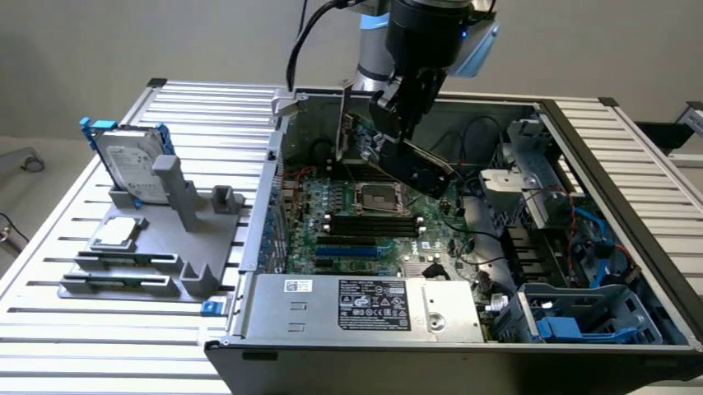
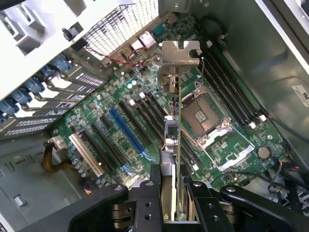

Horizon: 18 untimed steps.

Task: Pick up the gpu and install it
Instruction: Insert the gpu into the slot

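Observation:
The gpu (image 1: 416, 164) hangs tilted inside the open computer case (image 1: 255, 247), above the green motherboard (image 1: 329, 214) near the CPU socket (image 1: 379, 197). My gripper (image 1: 398, 130) reaches down into the case from above and is shut on the card's near end. In the wrist view the gpu (image 2: 173, 140) appears edge-on, its silver end bracket (image 2: 179, 53) at the far end, clamped between my gripper's (image 2: 176, 203) two black fingers. The card floats over the CPU socket and memory slots, apart from the long blue slot (image 2: 126, 131), and touches nothing.
A grey holder (image 1: 165, 271) stands outside the case at the exterior view's left, carrying a hard drive in a blue frame (image 1: 132, 164) and a small silver CPU chip (image 1: 118, 233). The power supply (image 1: 357, 304) fills the case's near side. Cables and drive bays (image 1: 571, 247) crowd its right.

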Available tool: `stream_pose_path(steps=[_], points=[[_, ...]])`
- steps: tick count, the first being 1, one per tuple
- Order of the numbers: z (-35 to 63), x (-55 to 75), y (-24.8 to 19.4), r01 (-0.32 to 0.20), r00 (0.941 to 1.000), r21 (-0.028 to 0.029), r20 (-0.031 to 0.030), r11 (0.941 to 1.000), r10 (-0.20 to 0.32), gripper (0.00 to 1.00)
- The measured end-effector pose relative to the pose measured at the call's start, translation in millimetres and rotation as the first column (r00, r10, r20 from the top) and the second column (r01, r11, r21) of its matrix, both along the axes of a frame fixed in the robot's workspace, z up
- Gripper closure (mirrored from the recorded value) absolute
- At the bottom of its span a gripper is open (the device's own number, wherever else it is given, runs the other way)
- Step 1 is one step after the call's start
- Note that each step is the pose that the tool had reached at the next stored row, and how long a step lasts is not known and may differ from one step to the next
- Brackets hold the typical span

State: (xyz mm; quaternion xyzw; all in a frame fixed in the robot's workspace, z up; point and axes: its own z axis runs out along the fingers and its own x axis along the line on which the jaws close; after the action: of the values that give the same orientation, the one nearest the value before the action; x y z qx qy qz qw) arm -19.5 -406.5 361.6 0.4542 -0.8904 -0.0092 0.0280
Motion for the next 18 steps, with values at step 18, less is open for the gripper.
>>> stream_pose_path(steps=[18], points=[[-0.5,-1.5,-0.1,-0.309,0.9511,0.0004,0.0002,0.9511,0.309,0.74]])
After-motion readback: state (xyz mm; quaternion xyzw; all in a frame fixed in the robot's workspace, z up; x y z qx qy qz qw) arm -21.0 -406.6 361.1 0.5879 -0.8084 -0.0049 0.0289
